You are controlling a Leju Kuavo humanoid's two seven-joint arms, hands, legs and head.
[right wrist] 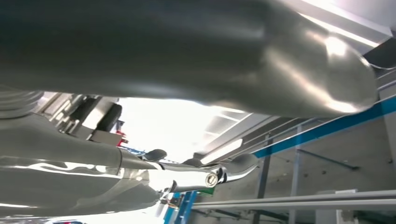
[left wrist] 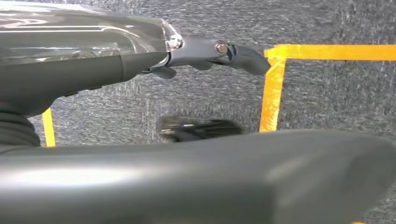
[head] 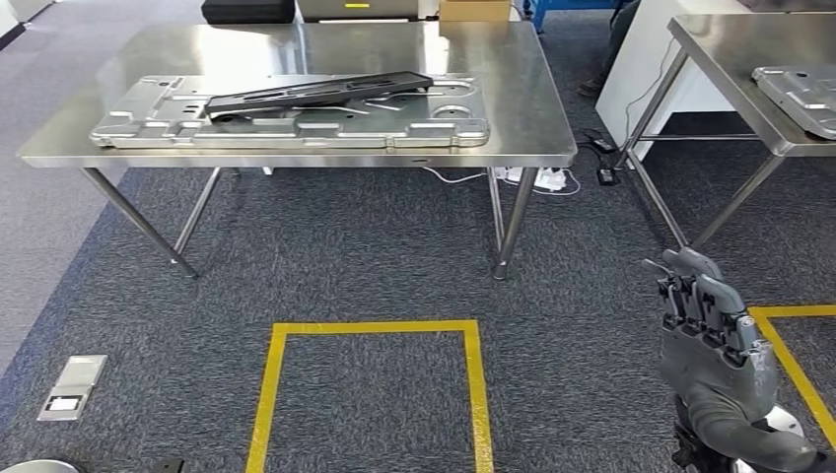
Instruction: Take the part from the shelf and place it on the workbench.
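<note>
My right hand (head: pixel 715 340) is raised with nothing in it, its fingers (head: pixel 690 296) apart and roughly straight; my left hand (left wrist: pixel 196 51) hangs over grey carpet, fingers apart, holding nothing. The long black ribbed part (head: pixel 320 95) already lies on the grey stamped metal panel (head: pixel 296 126), on the steel bench (head: pixel 532 89). I judge placement done; next I'd keep both hands away from the panel.
</note>
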